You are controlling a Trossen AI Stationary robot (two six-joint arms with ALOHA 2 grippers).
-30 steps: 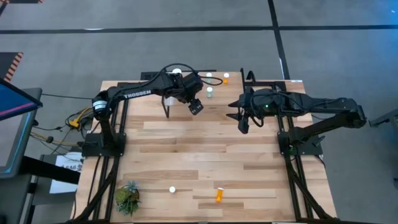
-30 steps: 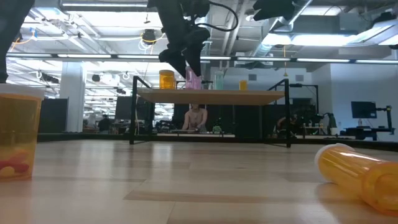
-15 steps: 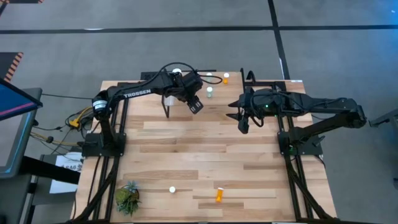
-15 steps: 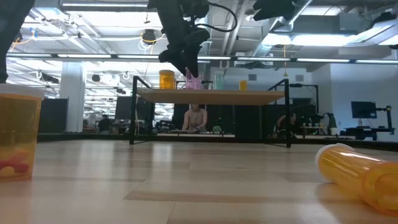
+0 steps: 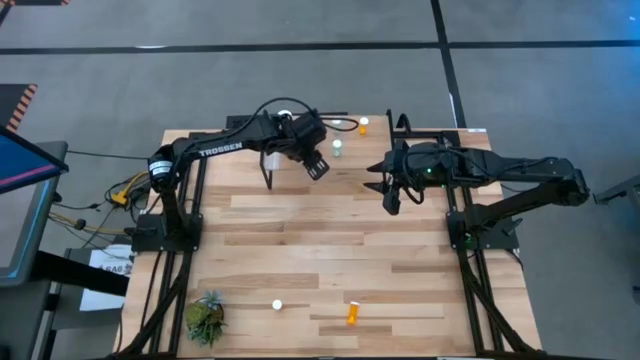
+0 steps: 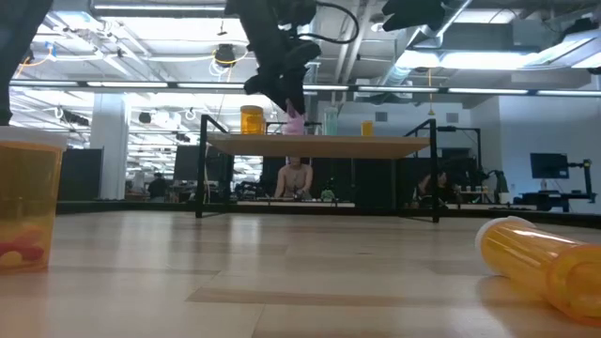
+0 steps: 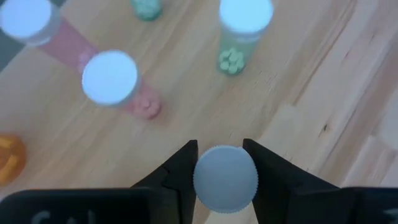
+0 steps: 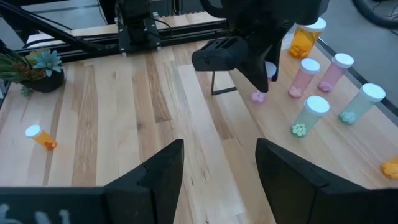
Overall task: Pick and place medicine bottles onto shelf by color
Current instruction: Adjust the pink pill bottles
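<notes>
Shelf sits at the far end of the table, and the left arm is stretched out over it from its base on the left side, elbow up, wrist bent so the left gripper points down at an angle at the shelf top. From the left wrist view its two dark fingers are pinched in on the white cap of a bottle, one finger on each side of the cap. In the right wrist view you can see a pink bottom poking out below that gripper, so it looks like a pink one, right at the shelf surface. Can't tell if it's actually resting on the wood or just off it.

Around it on the shelf: two more pink bottles standing close together, two pale green ones a bit further along, and an orange bottle at the end near the left arm's base. In the low view the orange one is clearly upright on the shelf.

The right arm reaches in from the right side, roughly level, with the right gripper hanging over bare table just beside the shelf. Its fingers are spread apart with nothing between them.

Down at the near end there's an orange bottle lying on its side, another bottle standing upright, and a small potted plant in the corner.
</notes>
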